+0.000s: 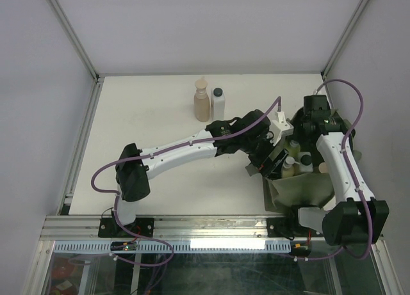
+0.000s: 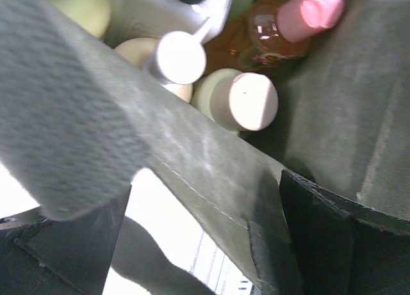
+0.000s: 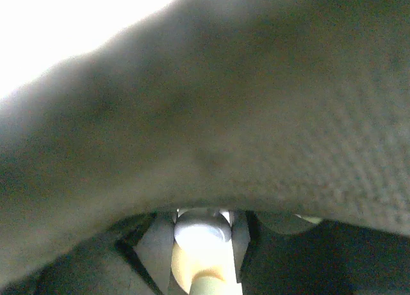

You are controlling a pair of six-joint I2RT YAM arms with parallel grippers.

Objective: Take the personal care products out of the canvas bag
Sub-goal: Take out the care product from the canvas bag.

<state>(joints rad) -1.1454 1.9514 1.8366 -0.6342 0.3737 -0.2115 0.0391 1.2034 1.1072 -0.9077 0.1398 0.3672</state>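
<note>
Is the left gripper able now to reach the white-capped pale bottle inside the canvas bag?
Probably not straight away. The left gripper is open, but the rim of the canvas bag crosses between its fingers, in front of the white-capped bottle. It must clear the rim first.

A white table [image 1: 141, 112] sits inside an aluminium frame [image 1: 192, 226].

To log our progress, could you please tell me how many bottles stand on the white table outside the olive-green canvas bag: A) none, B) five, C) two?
C: a tan plastic bottle and a white plastic bottle with a black cap stand side by side on the white table, away from the olive-green canvas bag.
</note>
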